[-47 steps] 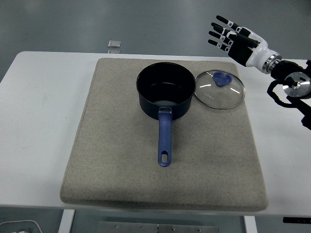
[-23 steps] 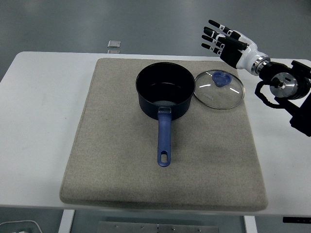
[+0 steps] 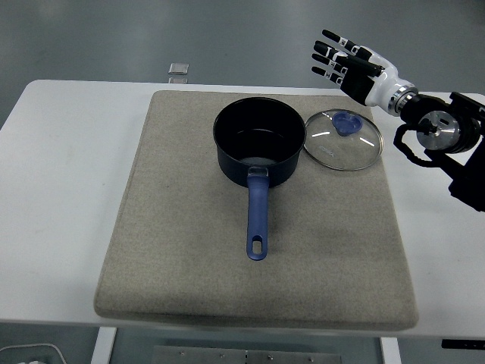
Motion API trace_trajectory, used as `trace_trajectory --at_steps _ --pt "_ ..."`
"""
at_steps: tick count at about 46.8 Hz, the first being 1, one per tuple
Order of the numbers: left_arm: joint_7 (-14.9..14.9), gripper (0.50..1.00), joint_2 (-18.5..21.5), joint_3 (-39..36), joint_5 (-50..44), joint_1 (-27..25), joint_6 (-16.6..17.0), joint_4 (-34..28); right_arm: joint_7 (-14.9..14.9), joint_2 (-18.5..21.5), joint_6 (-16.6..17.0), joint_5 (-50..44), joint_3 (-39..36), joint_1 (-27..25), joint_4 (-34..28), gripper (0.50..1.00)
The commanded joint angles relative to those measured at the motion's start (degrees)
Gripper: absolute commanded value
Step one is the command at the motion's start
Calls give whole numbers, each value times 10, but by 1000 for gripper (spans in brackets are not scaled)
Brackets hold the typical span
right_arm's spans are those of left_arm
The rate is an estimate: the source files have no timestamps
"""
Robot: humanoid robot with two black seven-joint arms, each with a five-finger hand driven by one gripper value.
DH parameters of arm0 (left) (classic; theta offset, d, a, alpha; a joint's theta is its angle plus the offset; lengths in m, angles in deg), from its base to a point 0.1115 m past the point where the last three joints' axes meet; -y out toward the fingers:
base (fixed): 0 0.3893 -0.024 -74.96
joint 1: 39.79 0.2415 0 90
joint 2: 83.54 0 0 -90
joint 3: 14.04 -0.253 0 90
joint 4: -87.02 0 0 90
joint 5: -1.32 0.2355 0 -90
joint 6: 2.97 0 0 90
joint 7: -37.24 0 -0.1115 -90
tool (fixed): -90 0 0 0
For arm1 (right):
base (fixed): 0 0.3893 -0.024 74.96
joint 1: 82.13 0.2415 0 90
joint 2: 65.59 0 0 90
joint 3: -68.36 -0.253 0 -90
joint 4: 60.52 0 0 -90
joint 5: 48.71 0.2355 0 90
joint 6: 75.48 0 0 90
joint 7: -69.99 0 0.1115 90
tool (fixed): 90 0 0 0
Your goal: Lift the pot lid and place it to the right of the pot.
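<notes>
my right hand (image 3: 350,64) hangs in the air beyond the far right corner of the grey mat (image 3: 182,288), with the fingers stretched out and spread. it holds nothing and touches nothing.

the glass lid (image 3: 342,140) lies below my hand and a little nearer to my body, flat on the mat, with its blue knob (image 3: 348,123) pointing up. on the side of the lid away from my arm stands the dark pot (image 3: 258,149), open, and the rim of the lid is just beside the wall of the pot (i cannot tell if they really touch). so the lid is already at the right of the pot, which is what the task wants, and i judge that the placing is done.

the long blue handle (image 3: 258,220) of the pot runs from the pot toward the near edge of the table, away from my hand, so it does not cross my path. the lid is round and has no long axis to care about.

my right hand is the only one near the lid; my left hand does not show at all. i think what remains is only to bring this arm away to my own side, without coming down on the knob.
</notes>
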Motion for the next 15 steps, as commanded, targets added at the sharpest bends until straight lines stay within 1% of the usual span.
trace_trajectory --at_steps 1,15 --pt "0 1000 0 0 0 0 0 0 0 0 0 0 0 1 1 903" --pt "0 1000 0 0 0 0 0 1 5 0 8 -1 1 -1 0 903"
